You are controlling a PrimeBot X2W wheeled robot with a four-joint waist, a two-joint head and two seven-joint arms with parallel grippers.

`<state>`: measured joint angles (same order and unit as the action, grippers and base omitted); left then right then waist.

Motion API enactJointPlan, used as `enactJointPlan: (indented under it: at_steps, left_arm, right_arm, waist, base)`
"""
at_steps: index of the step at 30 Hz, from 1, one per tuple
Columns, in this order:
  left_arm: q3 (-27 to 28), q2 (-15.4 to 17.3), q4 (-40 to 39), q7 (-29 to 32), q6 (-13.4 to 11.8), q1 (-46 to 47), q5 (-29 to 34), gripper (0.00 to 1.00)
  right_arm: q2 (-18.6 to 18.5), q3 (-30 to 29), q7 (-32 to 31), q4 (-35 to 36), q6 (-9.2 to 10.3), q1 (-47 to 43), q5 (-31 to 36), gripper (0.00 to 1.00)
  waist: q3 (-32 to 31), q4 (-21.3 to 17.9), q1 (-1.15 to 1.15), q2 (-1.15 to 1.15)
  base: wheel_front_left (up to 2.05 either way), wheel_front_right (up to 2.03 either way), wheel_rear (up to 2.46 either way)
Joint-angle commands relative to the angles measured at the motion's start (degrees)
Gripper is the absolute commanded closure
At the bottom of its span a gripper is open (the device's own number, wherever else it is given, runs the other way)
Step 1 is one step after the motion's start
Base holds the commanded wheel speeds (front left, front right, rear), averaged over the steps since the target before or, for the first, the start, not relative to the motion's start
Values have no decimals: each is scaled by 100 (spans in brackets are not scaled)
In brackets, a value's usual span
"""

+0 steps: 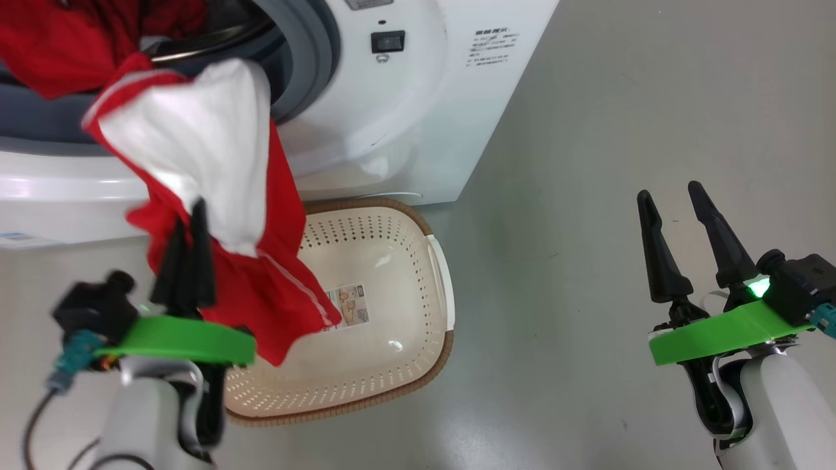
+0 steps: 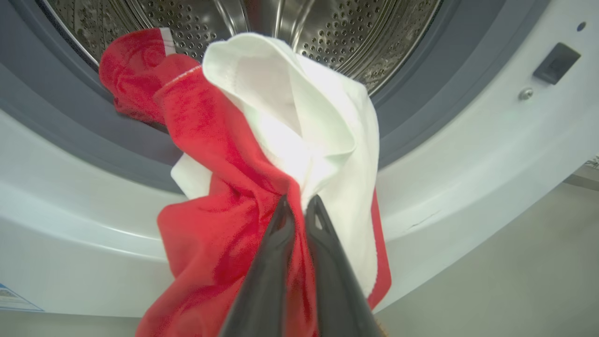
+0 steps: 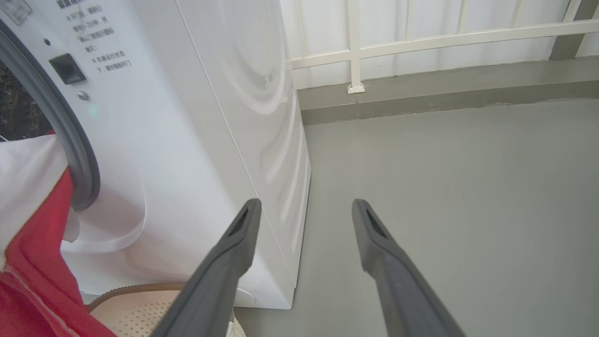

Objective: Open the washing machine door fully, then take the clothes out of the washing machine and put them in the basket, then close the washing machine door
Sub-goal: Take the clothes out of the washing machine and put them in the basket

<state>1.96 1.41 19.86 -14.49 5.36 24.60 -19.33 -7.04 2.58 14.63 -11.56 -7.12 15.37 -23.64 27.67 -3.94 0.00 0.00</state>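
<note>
My left gripper (image 1: 189,219) is shut on the clothes (image 1: 215,215), red fabric with white lining. The garment hangs from the washing machine (image 1: 405,117) opening down over the left side of the basket (image 1: 392,365). In the left wrist view the gripper (image 2: 298,202) pinches the clothes (image 2: 224,154) in front of the steel drum, where one red end still lies. More red cloth (image 1: 59,46) rests at the gasket. The basket holds nothing but its sticker. My right gripper (image 1: 669,189) is open over the floor to the right. The washing machine door is out of view.
The grey floor (image 1: 620,163) spreads right of the machine. In the right wrist view my gripper (image 3: 304,203) points along the machine's side (image 3: 262,117) toward a white railing (image 3: 421,42) and a low kerb at the far wall.
</note>
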Motion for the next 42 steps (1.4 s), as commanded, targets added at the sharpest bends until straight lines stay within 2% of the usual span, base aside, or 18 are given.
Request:
enactJointPlan:
  at_steps: [1,7,15,28,42]
  left_arm:
    - [64,148,-77,-51,-50,-189,-31,100]
    - [-338,147,414,-51,-87,-321,-94,100]
    - [-475,147,1475,-51,31,-24,-256,100]
    - [-365,147,3204,-51,171,589,-56,100]
    - [-314,205,4021,-51,206,1459,225,100]
  right_arm:
    - [-39,130,37,105,-36,-129,5,0]
    - [-24,129,37,109,-36,-118,-1,0]
    - [14,154,37,142,-36,-51,-17,0]
    - [107,79,37,198,-36,32,-35,0]
    - [139,33,37,287,-36,262,-33,0]
  waist:
    - [-1,-14,0,0]
    - [30,-59,0,0]
    - [183,-178,0,0]
    - [551,-425,0,0]
    - [1174,-445,0,0]
  base:
    - [0,0,0]
    - [0,0,0]
    - [0,0,0]
    - [0,0,0]
    - [0,0,0]
